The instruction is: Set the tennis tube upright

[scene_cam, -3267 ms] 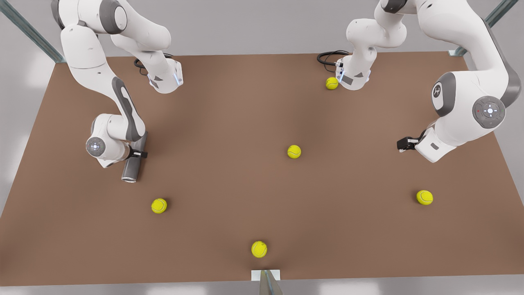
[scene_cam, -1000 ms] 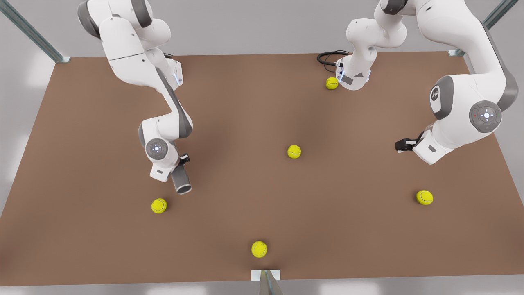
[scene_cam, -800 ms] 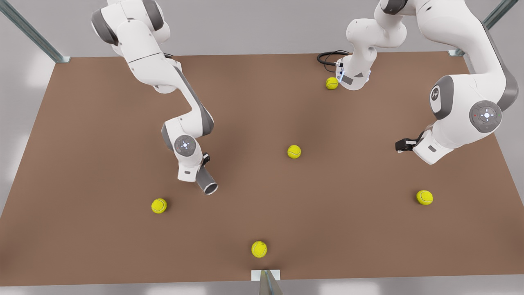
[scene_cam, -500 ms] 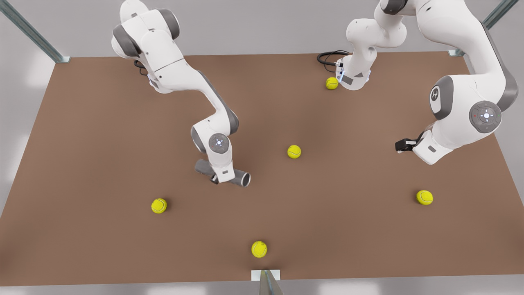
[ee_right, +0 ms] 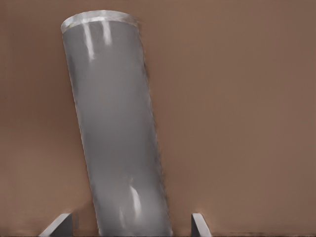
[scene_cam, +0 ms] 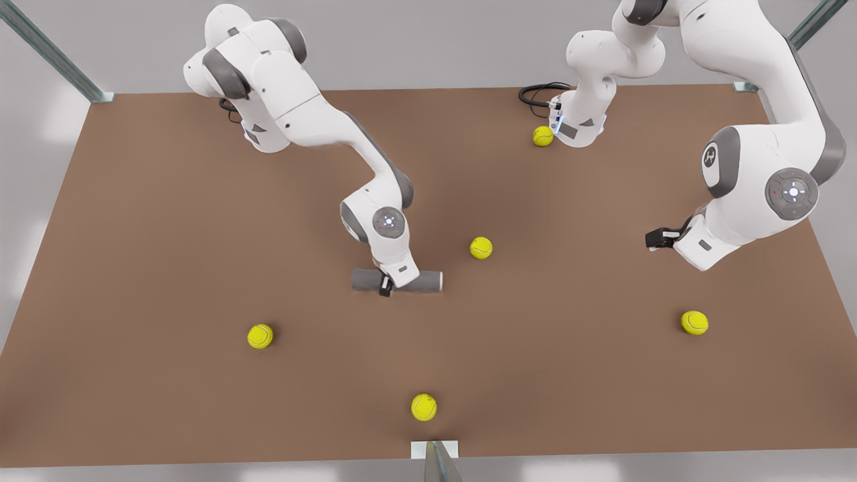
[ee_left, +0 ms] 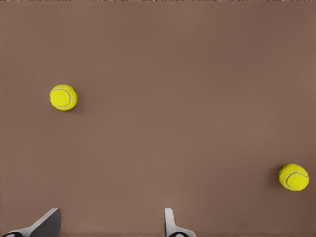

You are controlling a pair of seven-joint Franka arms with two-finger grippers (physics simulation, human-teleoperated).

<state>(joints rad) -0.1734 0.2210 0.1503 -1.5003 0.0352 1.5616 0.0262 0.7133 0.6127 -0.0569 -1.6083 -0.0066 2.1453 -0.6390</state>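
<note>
- Grey and smooth, the tennis tube (scene_cam: 366,279) now lies on its side near the middle of the table (scene_cam: 134,402). A short while ago it was far over on the front view's left, and its open end pointed at the camera.
- It has been carried across and turned, so now it lies flat and crosswise.
- It is not upright yet, so I think the main job is not done yet.
- The right gripper (scene_cam: 385,286) is over the middle of the tube. Its fingers (ee_right: 197,224) are spread wide, with a little gap on each side of the tube, so it does not seem to squeeze it.
- The tube is plain dark grey with a lighter rim (ee_right: 98,19) at one end. That end points to the tennis ball (scene_cam: 481,248).
- The left gripper (scene_cam: 659,237) waits on the front view's right, spread wide and holding nothing.
</note>
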